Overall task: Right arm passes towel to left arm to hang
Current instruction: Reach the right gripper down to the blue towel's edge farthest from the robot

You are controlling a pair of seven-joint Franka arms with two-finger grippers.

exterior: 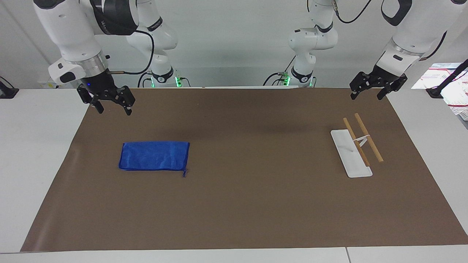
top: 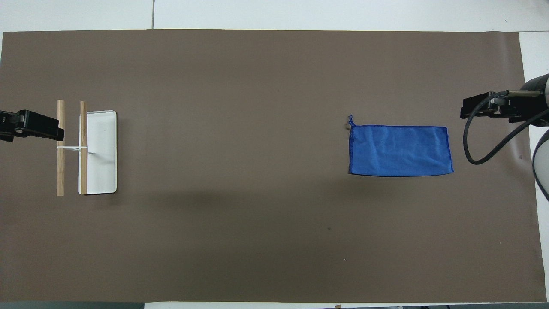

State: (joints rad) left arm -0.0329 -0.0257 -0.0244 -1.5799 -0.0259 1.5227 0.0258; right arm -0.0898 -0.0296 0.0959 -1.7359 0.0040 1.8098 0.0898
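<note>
The blue towel (exterior: 154,156) (top: 400,150) lies flat on the brown mat toward the right arm's end of the table, its loop at one corner. My right gripper (exterior: 112,108) (top: 465,110), blue light above it, hangs open and empty in the air over the mat's edge, apart from the towel. My left gripper (exterior: 366,94) (top: 55,128) waits open and empty over the mat near the rack. The rack (exterior: 356,146) (top: 92,150) has a white base and two wooden bars on a thin white frame.
The brown mat (exterior: 248,204) (top: 240,240) covers most of the white table. Papers and a black stand (exterior: 448,82) sit off the mat beside the left arm's end. A black cable (top: 480,146) loops from the right wrist.
</note>
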